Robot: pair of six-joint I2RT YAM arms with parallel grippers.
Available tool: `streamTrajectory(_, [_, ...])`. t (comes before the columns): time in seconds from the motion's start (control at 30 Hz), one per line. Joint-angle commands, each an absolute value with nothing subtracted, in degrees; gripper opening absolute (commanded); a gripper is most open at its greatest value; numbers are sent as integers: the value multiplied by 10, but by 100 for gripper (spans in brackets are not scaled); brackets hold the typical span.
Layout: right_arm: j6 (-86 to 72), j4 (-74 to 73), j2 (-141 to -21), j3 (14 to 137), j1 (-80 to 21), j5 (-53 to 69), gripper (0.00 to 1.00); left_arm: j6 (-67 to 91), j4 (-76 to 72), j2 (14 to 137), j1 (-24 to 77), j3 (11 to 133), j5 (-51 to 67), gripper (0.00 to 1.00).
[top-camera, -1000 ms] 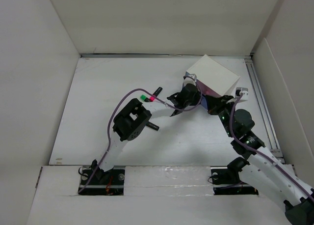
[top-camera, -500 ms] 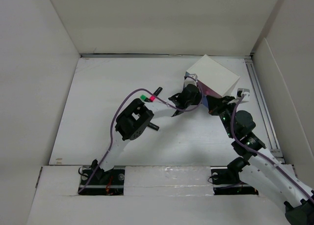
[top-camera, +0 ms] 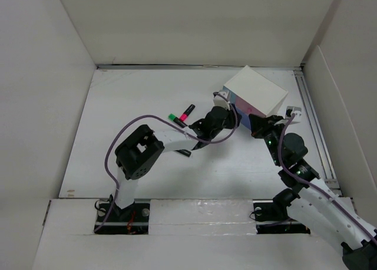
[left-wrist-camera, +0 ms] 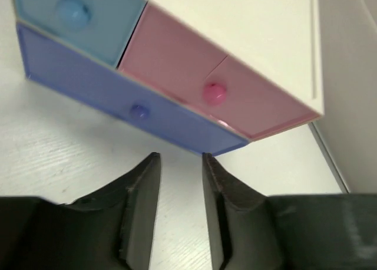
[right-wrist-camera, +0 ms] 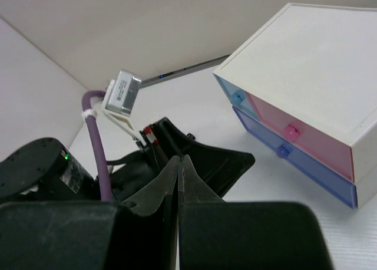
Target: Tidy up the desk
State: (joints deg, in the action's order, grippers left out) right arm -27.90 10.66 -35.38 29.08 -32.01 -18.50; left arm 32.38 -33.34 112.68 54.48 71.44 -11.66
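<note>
The desk (top-camera: pixel 129 105) is a wide white tabletop. A small white drawer box (top-camera: pixel 256 90) stands at its back right. Its light-blue (left-wrist-camera: pixel 70 10), pink (left-wrist-camera: pixel 212 93) and purple-blue (left-wrist-camera: pixel 138 111) drawer fronts look shut. My left gripper (top-camera: pixel 230 109) is open and empty, low over the desk, with its fingertips (left-wrist-camera: pixel 154 159) just in front of the purple-blue drawer's corner. My right gripper (top-camera: pixel 257 128) is shut on nothing (right-wrist-camera: pixel 179 158). It sits beside the box's front right and points at the left wrist.
A green-capped marker (top-camera: pixel 172 117) and a pink marker (top-camera: pixel 187 112) lie left of the left wrist. A dark pen-like thing (top-camera: pixel 184 152) lies under the left forearm. White walls enclose the desk, and a rail (top-camera: pixel 312 122) runs along its right edge.
The left arm's elbow has swung left and down. Its gripper has drawn back a little from the box, uncovering the drawer fronts. The right arm has barely moved.
</note>
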Motion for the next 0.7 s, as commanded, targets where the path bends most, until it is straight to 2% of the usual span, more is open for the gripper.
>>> streamTrajectory(0.0, [-279, 120, -352, 292, -326, -192, 0, 294, -351, 1117, 545, 757, -114, 31])
streamTrajectory(0.2, [-278, 115, -338, 290, -326, -202, 4, 259, -301, 1164, 545, 845, -105, 33])
streamTrajectory(0.43, [-277, 116, -335, 289, -326, -201, 16, 223, -255, 1209, 545, 926, -87, 36])
streamTrajectory(0.67, [-278, 116, -331, 288, -326, -201, 20, 212, -253, 1210, 545, 914, -91, 37])
